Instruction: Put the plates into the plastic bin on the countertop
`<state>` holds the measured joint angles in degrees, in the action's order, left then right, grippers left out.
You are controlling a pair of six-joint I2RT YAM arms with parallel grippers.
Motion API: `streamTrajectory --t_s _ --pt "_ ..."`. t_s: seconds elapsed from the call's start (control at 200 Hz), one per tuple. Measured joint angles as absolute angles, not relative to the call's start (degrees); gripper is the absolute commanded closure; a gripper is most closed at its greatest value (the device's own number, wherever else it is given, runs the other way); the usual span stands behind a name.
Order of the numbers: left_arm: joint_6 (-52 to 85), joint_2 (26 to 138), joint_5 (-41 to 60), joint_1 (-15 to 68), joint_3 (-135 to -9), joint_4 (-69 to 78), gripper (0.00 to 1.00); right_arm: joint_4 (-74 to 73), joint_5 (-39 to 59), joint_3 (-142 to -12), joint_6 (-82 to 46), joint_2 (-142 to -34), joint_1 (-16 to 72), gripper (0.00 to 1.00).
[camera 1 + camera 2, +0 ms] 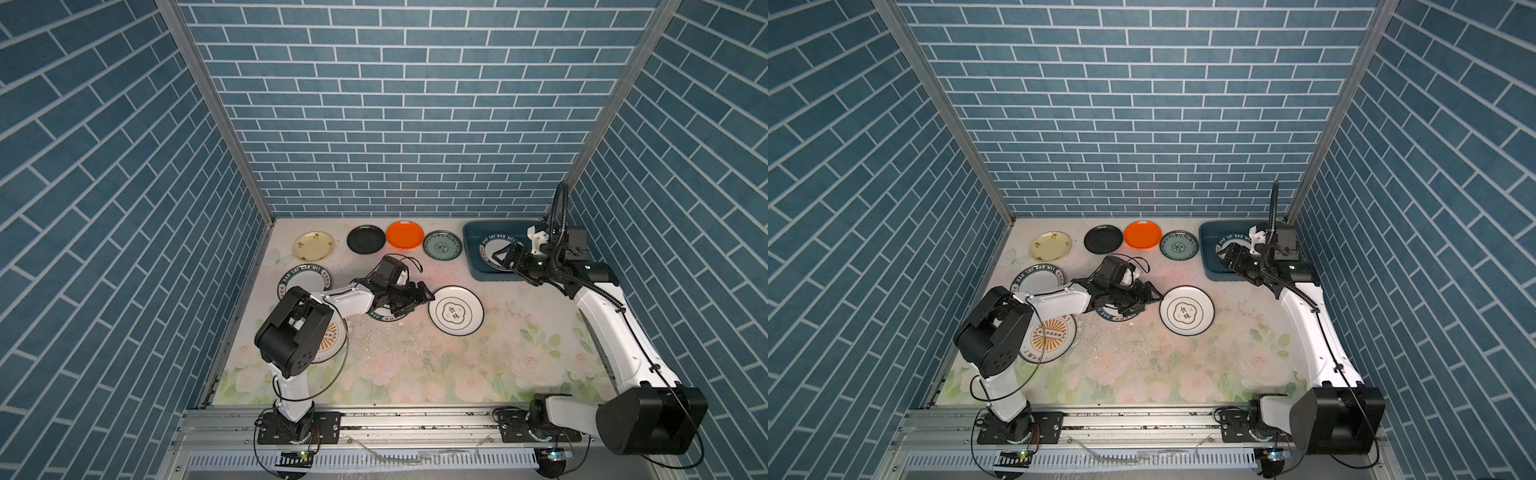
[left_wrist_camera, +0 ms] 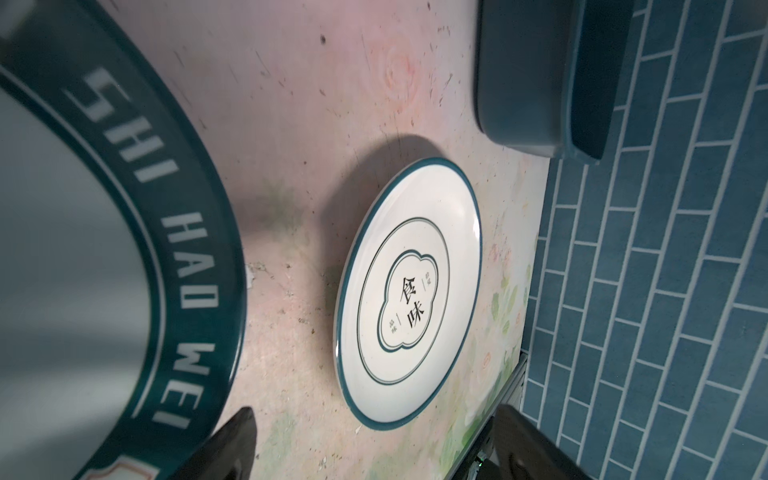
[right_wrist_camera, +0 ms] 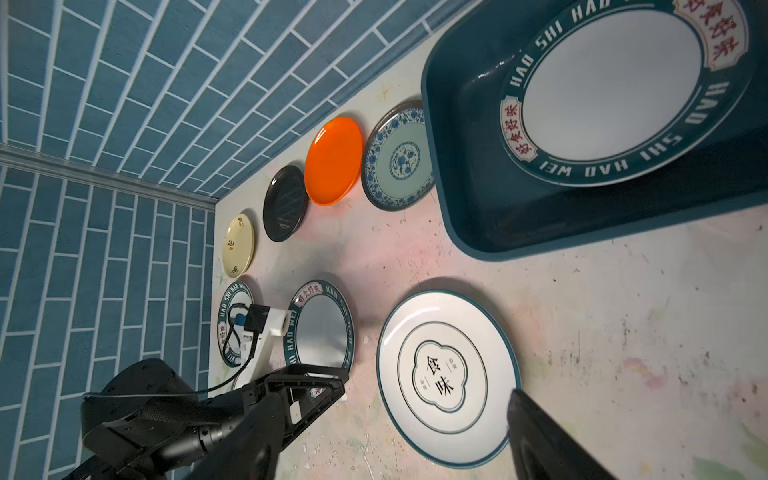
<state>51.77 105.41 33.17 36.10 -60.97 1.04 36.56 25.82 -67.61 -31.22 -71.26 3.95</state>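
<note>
The left tool (image 1: 417, 300) hovers with its fingers (image 2: 232, 440) apart and nothing between them, low over a white plate with a dark lettered rim (image 1: 388, 318) at mid-desk. Just beside it lies the white plate with a dark ring and characters (image 1: 456, 309). The right tool (image 1: 498, 261), fingers also spread and holding nothing, hangs over the dark teal bin (image 1: 473, 237) in the far right corner. A second lettered plate (image 3: 615, 83) lies flat inside the bin, and the arm hides the right part of the bin. A third lettered plate (image 1: 301, 278) and the orange sunburst plate (image 1: 1054, 336) sit by the left edge. Along the back wall run the cream-yellow plate (image 1: 313, 244), the black (image 1: 365, 239), the orange (image 1: 404, 235) meeting the black's edge, and the teal-patterned (image 1: 441, 245) just beside the bin's rim. The front of the desk (image 1: 415, 365) lies bare, as does a strip between ring plate and bin
</note>
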Motion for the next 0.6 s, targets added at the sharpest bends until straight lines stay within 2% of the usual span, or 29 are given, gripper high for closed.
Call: streamTrajectory --t_s 0.16,0.415,0.6 --pt "52.3 107.6 33.8 37.3 -61.1 2.3 0.11 36.9 27.0 -60.0 -31.5 -71.0 4.7 0.27" --pt "53.1 107.9 33.7 37.4 -61.3 2.7 0.1 34.0 29.7 -46.3 -31.6 -73.0 5.8 0.33" --pt "53.1 107.9 33.7 37.4 -62.1 2.0 0.07 29.4 30.7 -43.4 -31.1 -78.3 6.0 0.39"
